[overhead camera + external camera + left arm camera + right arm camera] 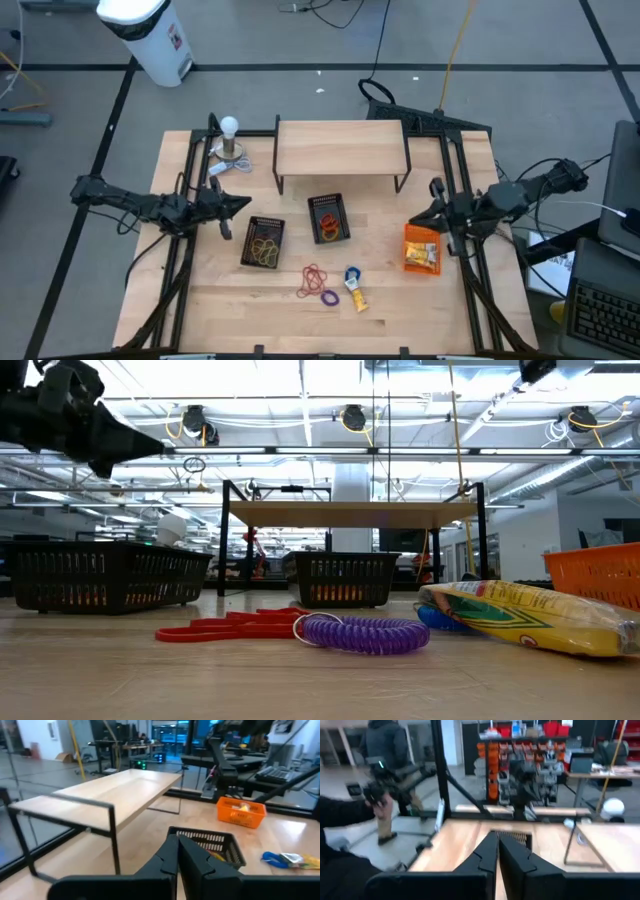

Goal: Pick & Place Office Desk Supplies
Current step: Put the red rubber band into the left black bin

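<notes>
Loose supplies lie on the table's near middle: red rubber bands point(313, 280), a purple coiled band point(330, 297), a blue item point(352, 275) and a yellow packet point(357, 298). In the low view the purple band point(362, 632) and the packet point(540, 618) lie in front. My left gripper point(245, 203) hovers shut and level at the table's left, above and beside a black basket point(263, 242) holding yellowish bands. My right gripper point(412, 220) hovers shut and level at the right, above an orange basket point(421, 250) holding yellow packets. Neither holds anything, as both wrist views show point(178, 842) point(498, 840).
A second black basket point(329, 218) with red and yellow items stands in the middle. A low wooden shelf on black legs point(342, 148) spans the far side. A white ball on a metal stand point(230, 140) is at the far left. A person point(385, 750) stands in the room beyond.
</notes>
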Motion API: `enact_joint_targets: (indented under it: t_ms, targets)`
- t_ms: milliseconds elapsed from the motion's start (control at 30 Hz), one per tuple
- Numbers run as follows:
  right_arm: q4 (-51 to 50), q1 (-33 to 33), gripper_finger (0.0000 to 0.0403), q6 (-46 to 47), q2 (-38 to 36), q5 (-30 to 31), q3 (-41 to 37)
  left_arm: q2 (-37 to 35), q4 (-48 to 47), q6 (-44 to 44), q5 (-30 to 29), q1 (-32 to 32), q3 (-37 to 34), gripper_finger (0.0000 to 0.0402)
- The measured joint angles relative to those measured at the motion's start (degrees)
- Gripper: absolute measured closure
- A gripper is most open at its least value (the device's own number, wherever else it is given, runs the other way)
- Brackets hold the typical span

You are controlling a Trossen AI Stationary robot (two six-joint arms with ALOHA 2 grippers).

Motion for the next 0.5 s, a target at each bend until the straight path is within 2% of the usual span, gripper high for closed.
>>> enact_joint_targets:
  t_ms: [167,300,500]
  targets:
    - [1.1,-1.0,0.0401,-1.6,-6.3,-0.3,-4.6,0.0,0.6,4.2,3.0,0.0,2.1,0.0399]
    - [3.5,-2.0,0.0402,-0.5,-12.4,-1.4,-9.4,0.0,0.7,4.4,4.7,0.0,3.0,0.0399]
    - [8.2,-2.4,0.0402,1.6,-16.5,-1.1,-17.2,0.0,0.6,4.2,5.3,0.0,3.0,0.0400]
